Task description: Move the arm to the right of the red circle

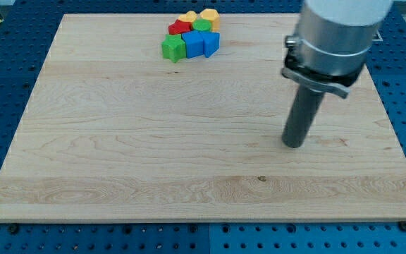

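- My tip (294,144) rests on the board (118,169) in its right half, about midway between the top and bottom edges, with bare wood all round it
- There is no claw here to open or close: the arm ends in a plain dark rod, gripping nothing and touching no block
- The red block (180,28) sits in a tight cluster near the top edge, a little left of the edge's middle; its outline is too crowded to say for sure it is the circle, but it is the only red piece in view
- Packed round it: two yellow blocks (208,16) toward the top edge, a green block (202,26) on its right, another green block (173,49) below it, and two blue blocks (200,44) below and to the right
- The relation that matters: the red block lies up and well to the left of my tip, toward the top-left corner, so my tip is already on its right but far off and much lower
- Judged from this, the move is a long diagonal slide toward the top edge and leftward
- The spot just right of the red block is taken by the green and yellow blocks, so I would expect to stop right of the whole cluster, or risk nudging them
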